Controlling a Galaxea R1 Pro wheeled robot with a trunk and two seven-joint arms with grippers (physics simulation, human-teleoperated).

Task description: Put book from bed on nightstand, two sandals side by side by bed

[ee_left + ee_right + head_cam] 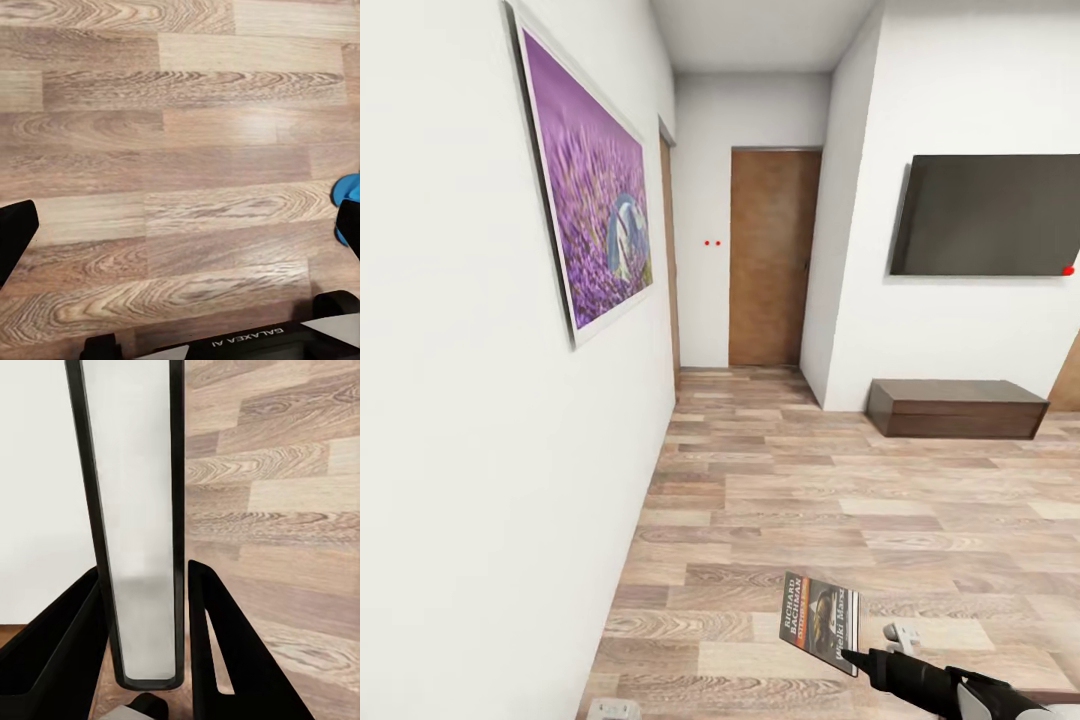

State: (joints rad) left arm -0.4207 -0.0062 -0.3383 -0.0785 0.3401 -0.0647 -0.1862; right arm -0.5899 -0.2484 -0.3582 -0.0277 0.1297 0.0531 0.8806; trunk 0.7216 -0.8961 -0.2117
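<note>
My right gripper (863, 660) is shut on the book (819, 622), a thin paperback with white "RICHARD BACHMAN" lettering, held upright above the plank floor low in the head view. In the right wrist view the book (135, 510) stands edge-on between the black fingers of that gripper (144, 577). My left gripper (180, 232) hangs open over bare floor, with nothing between its fingers. A bright blue sandal (345, 191) peeks in beside one left finger (351, 225). The bed and the nightstand are out of view.
A white wall with a purple flower painting (590, 200) runs close along the left. A brown door (772, 258) closes the corridor ahead. On the right wall hangs a dark TV (988, 214) above a low dark cabinet (957, 407). Open wood floor (830, 510) lies between.
</note>
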